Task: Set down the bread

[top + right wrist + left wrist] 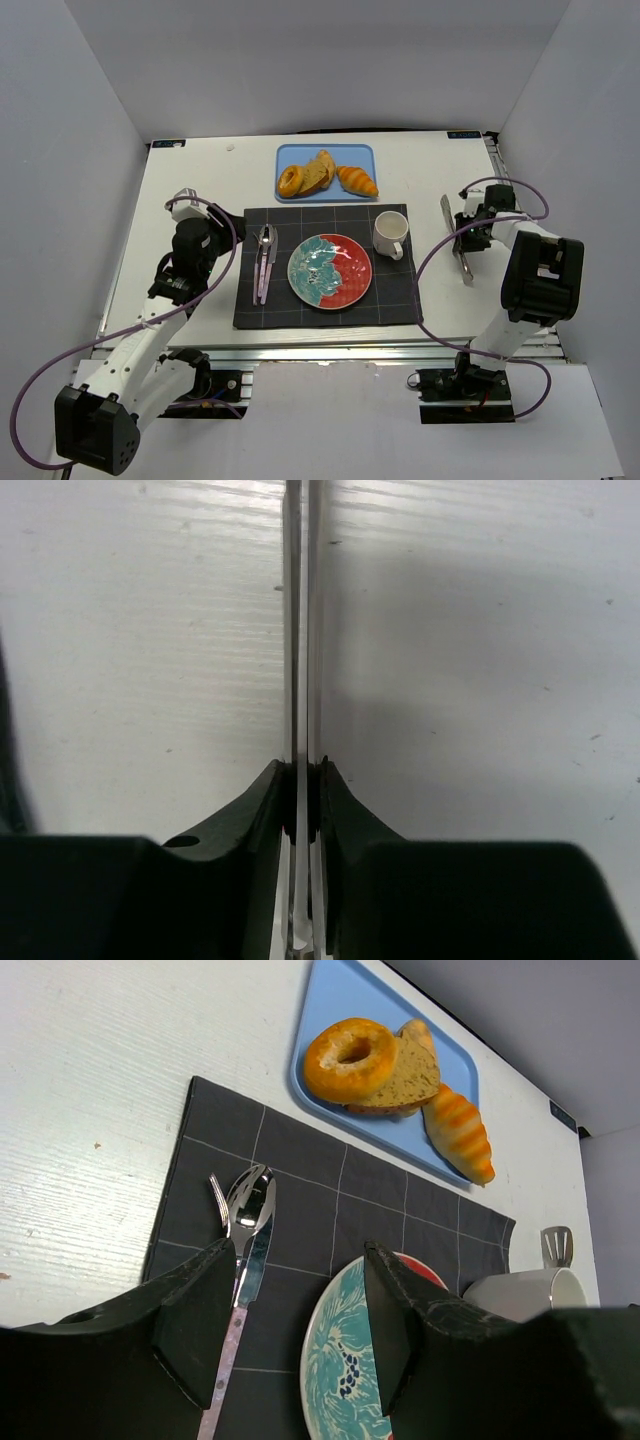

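White surface [200,180]: the bread [320,172] lies on a blue tray [285,150], at ten o'clock from the right tool [303,800], which is clamped on a metal utensil [464,268]; left tool [297,1260] spread wide, empty.

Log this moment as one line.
left gripper: open, empty | right gripper: shut on metal tongs | bread: on blue tray | plate: no bread yet
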Robot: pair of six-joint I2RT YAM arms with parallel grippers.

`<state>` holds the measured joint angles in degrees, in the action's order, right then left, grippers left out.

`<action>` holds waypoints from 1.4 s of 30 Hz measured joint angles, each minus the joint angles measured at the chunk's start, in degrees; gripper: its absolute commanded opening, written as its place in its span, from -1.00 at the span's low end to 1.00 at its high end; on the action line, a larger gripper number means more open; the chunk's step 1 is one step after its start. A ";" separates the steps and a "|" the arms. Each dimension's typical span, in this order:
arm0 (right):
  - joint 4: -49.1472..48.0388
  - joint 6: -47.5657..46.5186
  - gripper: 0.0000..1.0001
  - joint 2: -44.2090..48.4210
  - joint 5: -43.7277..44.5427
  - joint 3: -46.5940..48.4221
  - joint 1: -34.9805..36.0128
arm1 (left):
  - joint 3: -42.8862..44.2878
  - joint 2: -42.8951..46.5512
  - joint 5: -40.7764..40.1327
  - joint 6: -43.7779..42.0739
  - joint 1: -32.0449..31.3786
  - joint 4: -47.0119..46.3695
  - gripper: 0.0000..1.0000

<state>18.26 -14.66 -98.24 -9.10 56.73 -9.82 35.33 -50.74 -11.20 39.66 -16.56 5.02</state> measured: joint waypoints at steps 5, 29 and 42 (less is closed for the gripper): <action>6.03 -5.75 -0.43 1.36 -6.86 5.73 0.44 | 0.00 0.02 0.00 -0.15 0.00 0.83 0.27; 16.33 -49.59 -0.08 -6.34 -2.62 39.39 35.87 | -0.02 3.54 -0.90 -0.17 0.00 2.32 0.30; 13.70 -64.04 -0.12 -10.60 6.47 39.56 40.02 | -0.04 2.58 -1.51 -0.20 0.00 2.27 0.31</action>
<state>31.97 -78.70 -108.84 -2.63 96.29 30.20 35.29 -48.16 -12.71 39.46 -16.56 7.29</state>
